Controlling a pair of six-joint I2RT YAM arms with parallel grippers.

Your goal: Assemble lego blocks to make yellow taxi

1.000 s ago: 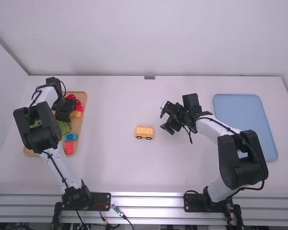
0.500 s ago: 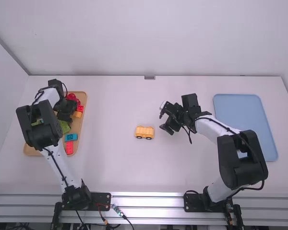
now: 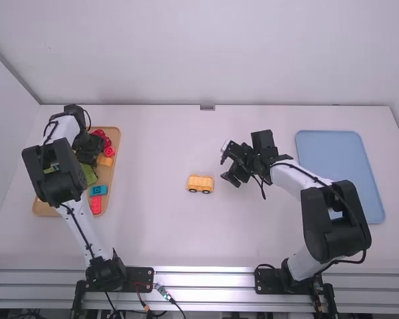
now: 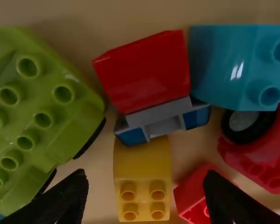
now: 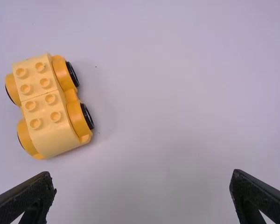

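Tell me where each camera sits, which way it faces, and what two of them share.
High view: fixed above and behind the arms, facing forward and down onto the table; both arms show.
Left wrist view: on the left arm's wrist, facing blocks in the tray; open left gripper shows.
Right wrist view: on the right arm's wrist, facing the yellow car; open right gripper shows.
Shared: high and right wrist views both show the car.

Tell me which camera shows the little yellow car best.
The right wrist view: the yellow car appears large there, its eight studs and black wheels easy to see. The high view shows it smaller, with two wheels along its near side.
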